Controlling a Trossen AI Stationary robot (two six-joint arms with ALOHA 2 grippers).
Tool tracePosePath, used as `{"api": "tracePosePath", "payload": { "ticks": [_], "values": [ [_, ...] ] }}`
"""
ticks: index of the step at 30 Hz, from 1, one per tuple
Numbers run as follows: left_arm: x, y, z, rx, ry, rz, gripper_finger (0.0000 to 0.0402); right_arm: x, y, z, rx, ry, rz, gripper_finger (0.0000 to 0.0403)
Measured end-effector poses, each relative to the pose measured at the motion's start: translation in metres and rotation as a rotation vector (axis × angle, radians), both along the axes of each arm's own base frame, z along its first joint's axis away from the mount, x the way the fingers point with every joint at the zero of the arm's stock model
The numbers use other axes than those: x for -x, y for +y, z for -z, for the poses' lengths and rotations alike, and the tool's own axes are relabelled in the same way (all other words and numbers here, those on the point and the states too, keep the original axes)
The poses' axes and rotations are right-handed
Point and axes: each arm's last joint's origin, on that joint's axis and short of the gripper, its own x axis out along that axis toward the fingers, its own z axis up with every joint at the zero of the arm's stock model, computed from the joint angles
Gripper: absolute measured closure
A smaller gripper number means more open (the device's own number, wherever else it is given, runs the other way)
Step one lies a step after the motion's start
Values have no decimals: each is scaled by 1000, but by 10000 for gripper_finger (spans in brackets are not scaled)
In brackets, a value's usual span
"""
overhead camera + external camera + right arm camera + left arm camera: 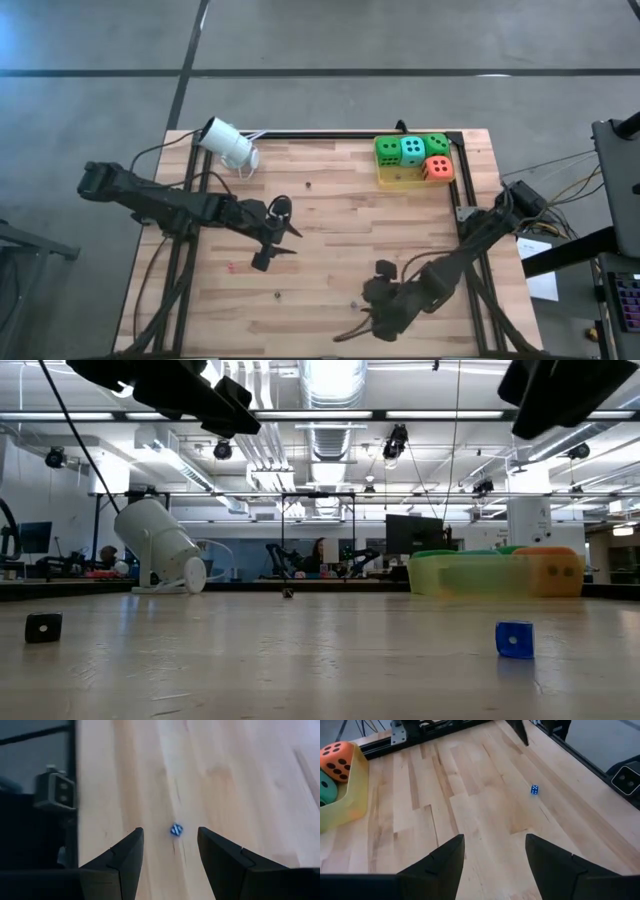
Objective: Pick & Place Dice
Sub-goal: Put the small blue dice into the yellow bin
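Four big dice sit in a yellow tray (396, 181) at the table's far right: a green one (387, 150), a teal one (412, 150), a second green one (437, 143) and an orange one (438, 168). My left gripper (495, 841) hangs open over the table's middle left (288, 224), pointing toward the right edge, with nothing between its fingers. My right gripper (170, 832) hangs open above the near right part of the table (378, 302). A tiny blue die (176, 830) lies on the wood just beyond its fingertips.
A white camera (230, 145) lies tipped at the far left corner. A tiny black die (43, 627) lies on the wood near the front, and the tiny blue die (514, 639) to its right. A black frame (330, 134) borders the table. Bare wood spans the middle.
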Motion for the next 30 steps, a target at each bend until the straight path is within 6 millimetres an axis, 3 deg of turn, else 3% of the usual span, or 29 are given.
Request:
{"api": "tracePosePath", "payload": {
  "ticks": [6,10,16,23,30],
  "values": [
    [0,0,-1,-2,-5,2,189,-21,11,4,13,124,171,220],
    [-1,0,-3,-16,-16,12,187,-33,10,12,38,196,255,220],
    [-2,0,-6,-21,-26,16,190,-50,3,27,-67,291,362,220],
    [-2,0,-6,-62,-36,44,189,-69,-7,33,-109,326,397,220],
    [-2,0,-6,-64,-38,45,187,-69,-7,28,-110,334,363,220]
  ]
}}
